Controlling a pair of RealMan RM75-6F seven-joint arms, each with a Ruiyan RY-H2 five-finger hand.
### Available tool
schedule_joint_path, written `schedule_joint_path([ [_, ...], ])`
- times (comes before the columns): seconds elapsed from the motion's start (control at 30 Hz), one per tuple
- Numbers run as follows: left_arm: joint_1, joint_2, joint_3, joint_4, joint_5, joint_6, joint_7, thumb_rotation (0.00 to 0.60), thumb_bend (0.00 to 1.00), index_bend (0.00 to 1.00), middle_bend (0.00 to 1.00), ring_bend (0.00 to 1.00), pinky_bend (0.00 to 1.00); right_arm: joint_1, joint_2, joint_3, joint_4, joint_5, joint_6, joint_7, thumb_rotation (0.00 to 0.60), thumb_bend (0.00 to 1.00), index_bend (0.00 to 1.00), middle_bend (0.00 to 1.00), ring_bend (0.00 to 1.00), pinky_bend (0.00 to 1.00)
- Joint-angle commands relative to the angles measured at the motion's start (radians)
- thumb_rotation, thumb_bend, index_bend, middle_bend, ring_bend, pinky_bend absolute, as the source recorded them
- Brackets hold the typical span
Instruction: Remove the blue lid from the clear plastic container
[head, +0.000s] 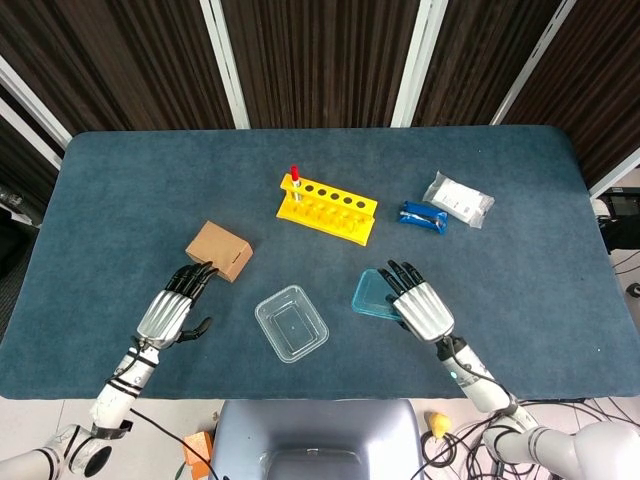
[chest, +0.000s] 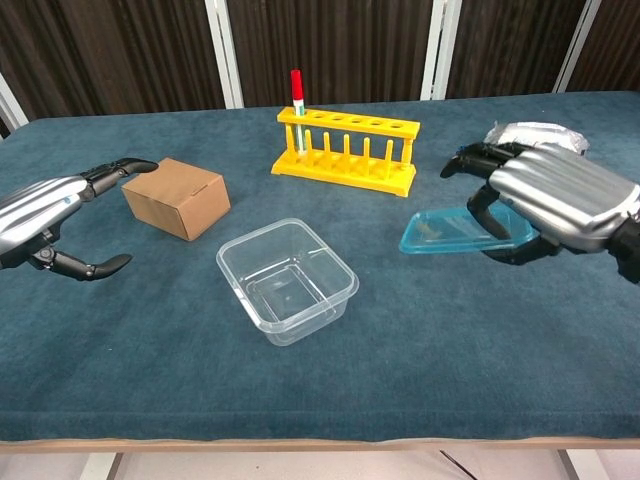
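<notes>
The clear plastic container (head: 291, 323) (chest: 287, 279) stands open and uncovered on the blue table, near the front middle. The blue lid (head: 373, 295) (chest: 448, 230) is to its right, held by my right hand (head: 420, 307) (chest: 555, 197), with its far corner low against the cloth and the rest tilted up under the fingers. My left hand (head: 172, 312) (chest: 45, 213) hovers to the left of the container, fingers apart and empty, close to the cardboard box.
A small cardboard box (head: 219, 250) (chest: 176, 196) sits left of centre. A yellow test-tube rack (head: 327, 207) (chest: 347, 147) with one red-capped tube stands behind the container. A blue packet (head: 423, 216) and a white packet (head: 458, 199) lie at the back right.
</notes>
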Motion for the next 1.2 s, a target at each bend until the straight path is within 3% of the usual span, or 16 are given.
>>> schedule_joint_path([
  [0.03, 0.001, 0.003, 0.000, -0.004, 0.001, 0.000, 0.005, 0.600, 0.34, 0.00, 0.00, 0.00, 0.07, -0.019, 0.018, -0.023, -0.055, 0.036, -0.059, 0.029, 0.600, 0.15, 0.00, 0.02, 0.00, 0.07],
  [0.23, -0.001, 0.016, 0.001, -0.019, 0.000, -0.013, 0.018, 0.600, 0.34, 0.00, 0.00, 0.00, 0.07, -0.019, 0.169, -0.041, -0.289, 0.046, -0.117, -0.086, 0.600, 0.02, 0.00, 0.00, 0.00, 0.00],
  [0.4, 0.003, 0.047, 0.008, -0.056, 0.012, -0.006, 0.041, 0.600, 0.34, 0.00, 0.00, 0.00, 0.07, -0.028, 0.319, -0.061, -0.520, 0.070, -0.161, -0.185, 0.600, 0.00, 0.00, 0.00, 0.00, 0.00],
  [0.53, 0.023, 0.118, 0.037, -0.129, 0.036, 0.013, 0.071, 0.600, 0.34, 0.00, 0.00, 0.00, 0.07, -0.058, 0.481, -0.100, -0.721, 0.112, -0.189, -0.222, 0.600, 0.00, 0.00, 0.00, 0.00, 0.00],
  [0.63, 0.049, 0.214, 0.072, -0.231, 0.034, 0.005, 0.112, 0.600, 0.34, 0.00, 0.00, 0.00, 0.05, -0.127, 0.581, -0.126, -0.823, 0.119, -0.104, -0.263, 0.600, 0.00, 0.00, 0.00, 0.00, 0.00],
  [0.77, 0.119, 0.349, 0.122, -0.393, 0.021, 0.050, 0.157, 0.600, 0.34, 0.00, 0.00, 0.00, 0.03, -0.284, 0.626, -0.153, -0.830, 0.109, 0.121, -0.278, 0.600, 0.01, 0.00, 0.00, 0.00, 0.00],
  [0.9, 0.235, 0.434, 0.180, -0.491, 0.015, 0.161, 0.244, 0.600, 0.35, 0.00, 0.00, 0.00, 0.01, -0.429, 0.601, -0.156, -0.746, 0.140, 0.293, -0.200, 0.600, 0.03, 0.00, 0.00, 0.00, 0.00],
  [1.03, 0.280, 0.469, 0.226, -0.510, 0.061, 0.190, 0.249, 0.600, 0.36, 0.00, 0.00, 0.00, 0.01, -0.456, 0.599, -0.140, -0.708, 0.166, 0.292, -0.167, 0.600, 0.03, 0.00, 0.00, 0.00, 0.00],
  [1.2, 0.286, 0.482, 0.222, -0.517, 0.088, 0.189, 0.224, 0.600, 0.37, 0.00, 0.00, 0.00, 0.00, -0.455, 0.592, -0.124, -0.706, 0.182, 0.247, -0.179, 0.600, 0.03, 0.00, 0.00, 0.00, 0.00],
])
